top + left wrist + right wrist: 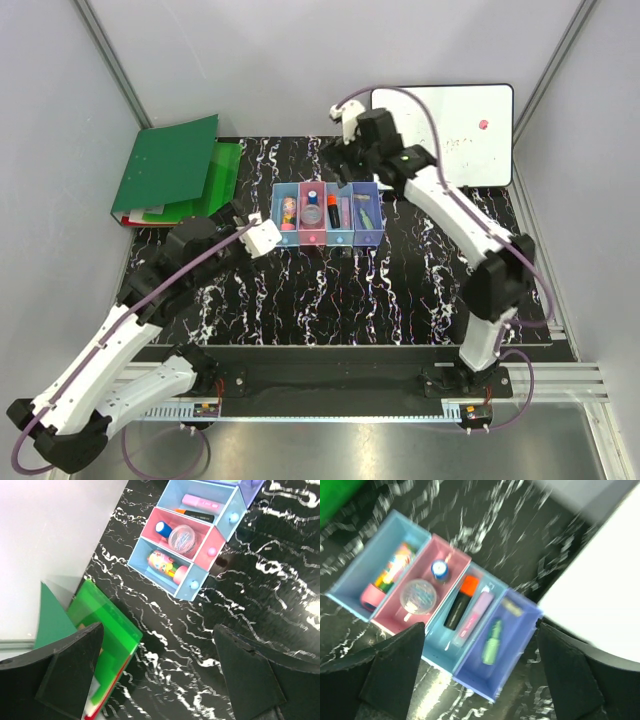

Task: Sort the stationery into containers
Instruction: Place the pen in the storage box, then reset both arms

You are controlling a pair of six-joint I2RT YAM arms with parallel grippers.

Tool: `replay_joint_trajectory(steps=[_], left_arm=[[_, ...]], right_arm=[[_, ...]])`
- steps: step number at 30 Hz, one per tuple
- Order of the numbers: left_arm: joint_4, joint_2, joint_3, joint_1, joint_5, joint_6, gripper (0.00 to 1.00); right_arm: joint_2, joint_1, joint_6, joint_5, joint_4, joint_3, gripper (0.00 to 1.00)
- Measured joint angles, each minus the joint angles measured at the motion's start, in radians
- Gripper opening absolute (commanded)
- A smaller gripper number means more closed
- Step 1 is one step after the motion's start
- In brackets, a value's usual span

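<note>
Four narrow bins stand side by side mid-table: light blue (287, 213), pink (312, 214), light blue (340, 214), violet-blue (366, 213). In the right wrist view the pink-yellow eraser (387, 575) lies in the first bin. The round clear piece (418, 594) and a blue-capped item (439, 568) lie in the pink one. The orange-capped stick (460, 602) and pink marker (475, 617) lie in the third. The green pen (492, 641) lies in the violet-blue bin (520, 630). My right gripper (480, 680) hovers open and empty above the bins. My left gripper (160, 680) is open and empty, left of the bins (195, 540).
Green binders (175, 170) lie at the back left and also show in the left wrist view (102, 630). A whiteboard (450, 130) lies at the back right, close to the violet-blue bin. The black marbled mat (330, 290) covers the table.
</note>
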Motion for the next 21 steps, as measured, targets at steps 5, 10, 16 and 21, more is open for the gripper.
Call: replay_joint_trajectory(steps=[5, 10, 16, 21], left_arm=[[0.028, 0.045, 0.009, 0.001, -0.057, -0.112, 0.99], [0.040, 0.138, 0.053, 0.012, -0.196, -0.262, 0.99], [0.019, 0.097, 0.055, 0.041, -0.251, -0.359, 0.99], [0.014, 0.005, 0.054, 0.047, -0.279, -0.365, 0.99]], right_arm=[[-0.195, 0.000, -0.042, 0.072, 0.008, -0.006, 1.00], [-0.350, 0.000, -0.131, 0.220, -0.006, -0.108, 1.00], [-0.436, -0.001, -0.216, 0.367, -0.122, -0.267, 1.00], [-0.492, -0.001, -0.267, 0.447, -0.194, -0.357, 1.00]])
